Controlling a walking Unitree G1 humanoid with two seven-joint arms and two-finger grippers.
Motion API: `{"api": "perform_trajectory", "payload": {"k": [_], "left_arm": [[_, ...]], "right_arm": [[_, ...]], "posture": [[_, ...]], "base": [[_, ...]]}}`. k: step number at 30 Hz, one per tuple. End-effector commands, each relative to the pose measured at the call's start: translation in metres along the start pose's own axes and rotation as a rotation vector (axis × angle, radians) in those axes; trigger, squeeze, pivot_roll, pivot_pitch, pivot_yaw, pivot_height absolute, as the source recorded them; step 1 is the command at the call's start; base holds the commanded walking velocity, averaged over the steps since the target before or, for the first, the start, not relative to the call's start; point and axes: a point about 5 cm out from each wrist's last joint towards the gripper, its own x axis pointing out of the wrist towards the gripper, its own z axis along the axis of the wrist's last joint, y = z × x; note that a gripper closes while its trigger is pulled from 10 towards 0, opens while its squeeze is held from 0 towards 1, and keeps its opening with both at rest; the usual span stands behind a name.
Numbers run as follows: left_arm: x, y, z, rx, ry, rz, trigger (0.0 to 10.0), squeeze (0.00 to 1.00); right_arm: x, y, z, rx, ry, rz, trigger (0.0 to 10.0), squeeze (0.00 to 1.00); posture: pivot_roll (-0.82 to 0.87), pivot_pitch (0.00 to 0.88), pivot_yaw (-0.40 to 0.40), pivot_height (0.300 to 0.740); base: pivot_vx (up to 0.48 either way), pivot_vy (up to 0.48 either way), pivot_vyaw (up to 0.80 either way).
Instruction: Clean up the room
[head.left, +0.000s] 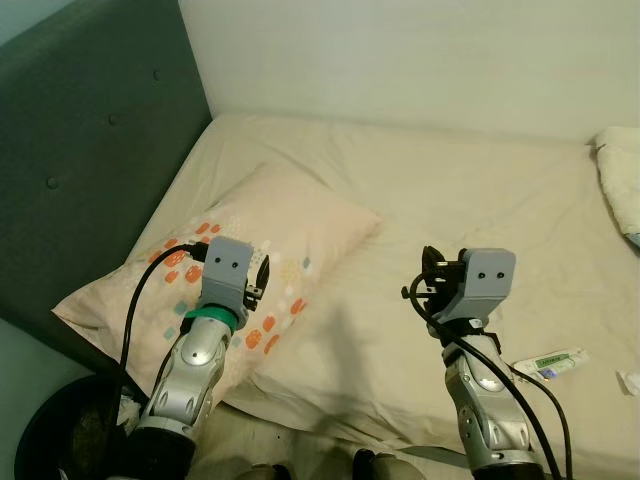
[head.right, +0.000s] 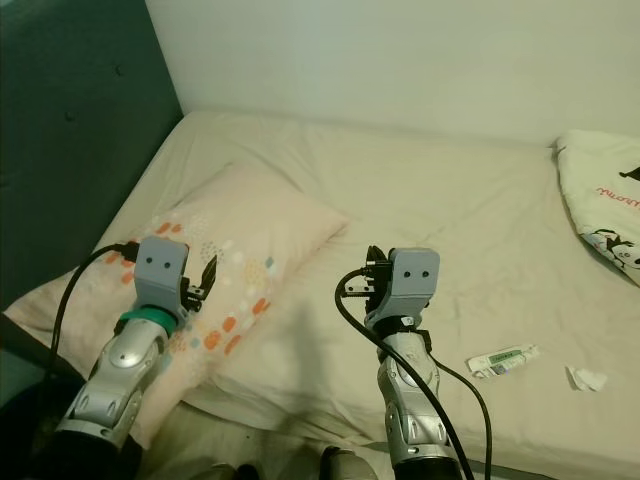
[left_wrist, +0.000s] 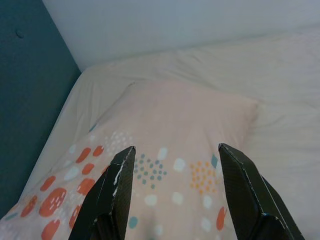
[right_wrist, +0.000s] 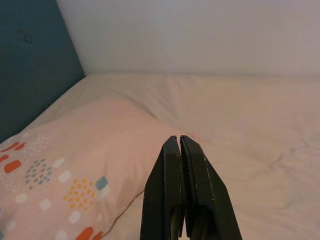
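The left tool (left_wrist: 172, 165) hovers over the pillow (head.left: 260, 250), its fingers apart. The right tool (right_wrist: 181, 150) hovers over the bare bed (head.left: 470, 190), fingers together. A tube (head.left: 548, 363) and a scrap of paper (head.right: 585, 378) lie near the bed's near right edge.

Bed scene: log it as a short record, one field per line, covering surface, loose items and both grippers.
surface: bed with cream sheet, dark headboard on the robot's left
pillow: pink with coloured spots, lying by the headboard
loose items: small tube and crumpled wrapper near the bed's front edge, robot's right
blanket: white, printed, at far right
left gripper: jaws open, over the pillow
right gripper: jaws shut, over the sheet beside the pillow
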Motion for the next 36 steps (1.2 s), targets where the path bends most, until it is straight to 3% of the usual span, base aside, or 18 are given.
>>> {"api": "perform_trajectory", "payload": {"k": [1, 23, 36], "left_arm": [[-0.002, 0.001, -0.003, 0.000, 0.009, -0.007, 10.0, 0.00], [0.003, -0.005, 0.011, -0.004, -0.046, -0.057, 10.0, 0.00], [0.003, -0.005, 0.012, 0.000, -0.048, -0.061, 10.0, 0.00]], "right_arm": [[-0.002, 0.000, -0.005, 0.010, 0.018, -0.006, 10.0, 0.00], [0.000, -0.003, -0.004, 0.010, 0.014, -0.013, 10.0, 0.00], [0.000, -0.002, -0.004, 0.011, 0.014, -0.012, 10.0, 0.00]], "posture": [[-0.12, 0.063, 0.074, 0.740], [-0.12, 0.069, 0.075, 0.740], [-0.12, 0.069, 0.076, 0.740]], "base": [[0.000, 0.000, 0.00], [0.000, 0.000, 0.00], [0.000, 0.323, 0.00]]}}
